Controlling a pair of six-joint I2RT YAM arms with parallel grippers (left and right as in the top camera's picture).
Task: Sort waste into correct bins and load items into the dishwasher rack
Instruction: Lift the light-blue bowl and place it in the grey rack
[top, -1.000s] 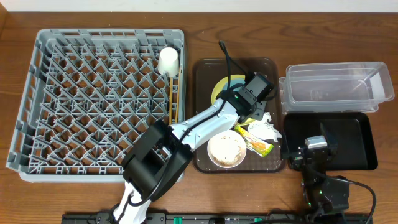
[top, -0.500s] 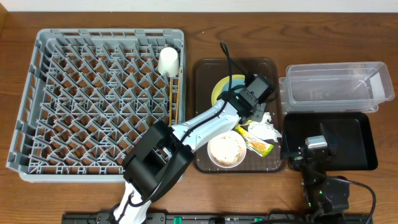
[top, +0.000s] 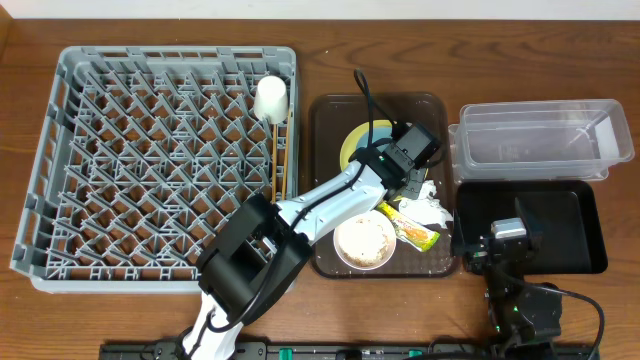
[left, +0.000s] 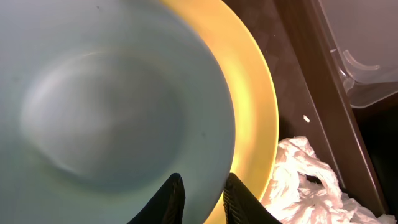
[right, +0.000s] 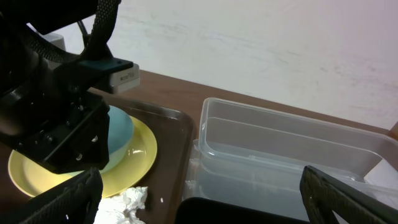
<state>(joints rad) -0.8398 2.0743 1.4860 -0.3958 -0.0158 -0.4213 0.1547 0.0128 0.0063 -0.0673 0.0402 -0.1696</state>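
Observation:
My left gripper (left: 202, 177) is shut on the rim of the light blue bowl (left: 112, 106), one finger inside and one outside. The bowl sits on the round yellow plate (left: 255, 112) at the back of the brown serving tray (top: 325, 110). In the overhead view the left gripper (top: 410, 150) covers most of the bowl (top: 378, 135). The crumpled white napkin (top: 425, 207), the green-and-yellow wrapper (top: 410, 230) and the white bowl (top: 365, 240) holding rice scraps lie in front of it. My right gripper (right: 199, 199) is open and empty by the black tray (top: 570, 230).
The grey dishwasher rack (top: 60, 150) fills the left side. A white cup (top: 270, 97) and wooden chopsticks (top: 280, 150) are along its right edge. The clear tub (top: 535, 110) stands behind the black tray at the right.
The left gripper has shifted very slightly toward the front at the bowl. Nothing else has moved.

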